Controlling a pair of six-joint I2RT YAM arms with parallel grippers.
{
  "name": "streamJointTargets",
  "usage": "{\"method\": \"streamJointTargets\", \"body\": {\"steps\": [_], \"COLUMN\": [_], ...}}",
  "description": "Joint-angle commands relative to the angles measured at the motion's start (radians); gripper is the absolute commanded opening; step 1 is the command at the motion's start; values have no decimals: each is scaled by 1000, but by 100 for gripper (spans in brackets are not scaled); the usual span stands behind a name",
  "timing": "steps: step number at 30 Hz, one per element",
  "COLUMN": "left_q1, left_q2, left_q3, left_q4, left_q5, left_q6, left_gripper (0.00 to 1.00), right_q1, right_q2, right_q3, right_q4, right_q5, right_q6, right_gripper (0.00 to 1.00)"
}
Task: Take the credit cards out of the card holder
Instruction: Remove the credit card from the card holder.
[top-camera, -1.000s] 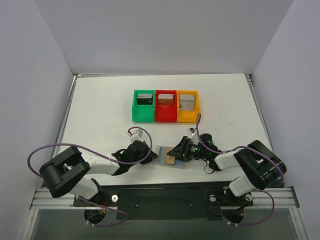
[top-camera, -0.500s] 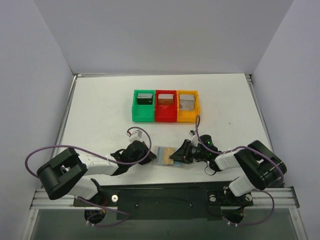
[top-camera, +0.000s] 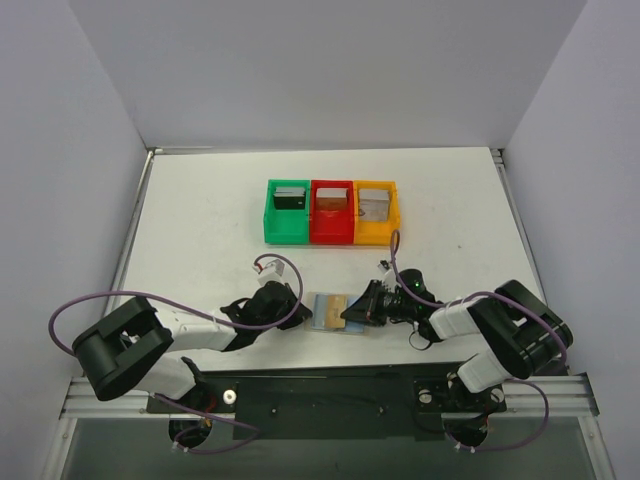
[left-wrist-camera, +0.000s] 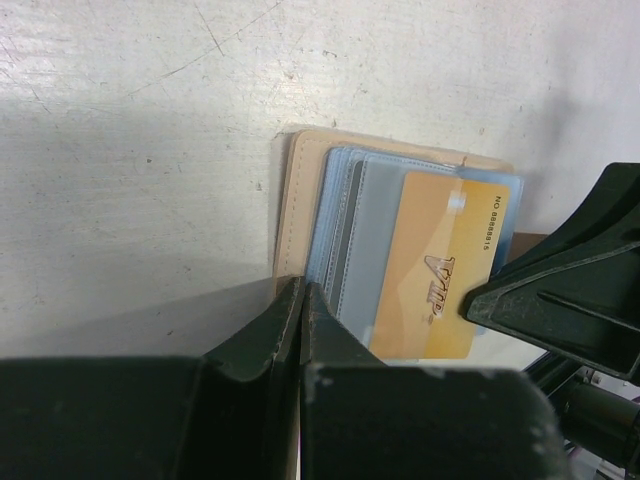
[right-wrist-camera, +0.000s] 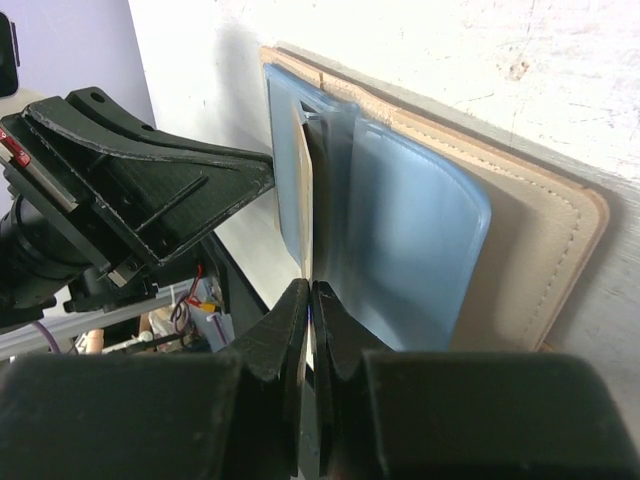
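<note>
Now the gold card (left-wrist-camera: 430, 265), partly out of the card holder (left-wrist-camera: 298, 200) on the table (top-camera: 200, 220), is being pinched by the closed right gripper (right-wrist-camera: 311, 290) while the holder's tan edge is being pressed down by the closed left gripper (left-wrist-camera: 300, 290), so a straight, level pull is likely being called for.

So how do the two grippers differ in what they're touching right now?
The left gripper presses on the tan border of the card holder; the right gripper pinches an edge of the gold credit card. The left sits at the holder's left, the right at its right. Both have jaws shut, down at the table.
</note>
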Motion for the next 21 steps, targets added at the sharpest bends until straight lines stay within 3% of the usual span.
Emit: {"method": "streamJointTargets", "body": {"steps": [1,9,16,18,19,21], "left_q1": [6,11,12,12,14,14], "left_q2": [-3,-22,-100,-149,-164,-206], "left_q3": [-22,-29,-45,-34,-31,-26], "left_q4": [-127,-133,-95,-102,-102,-112], "left_q5": [-22,-22,-8,-2,7,9], "left_q6": [35,36,53,70,81,90], "left_gripper": [0,0,0,7,20,37], "right_q1": [-7,-27,-27,-27,-27,-25], "right_q2": [-19,-175,-362,-419,-443,-525], "right_q3": [27,20,99,128,135,155], "right_q4": [-13,-223,-539,-663,-727,-842], "right_q5": [-6,7,59,92,108,149], "right_q6": [-26,-129,-256,-308,-339,-383], "right_gripper": [0,0,0,0,0,0]}}
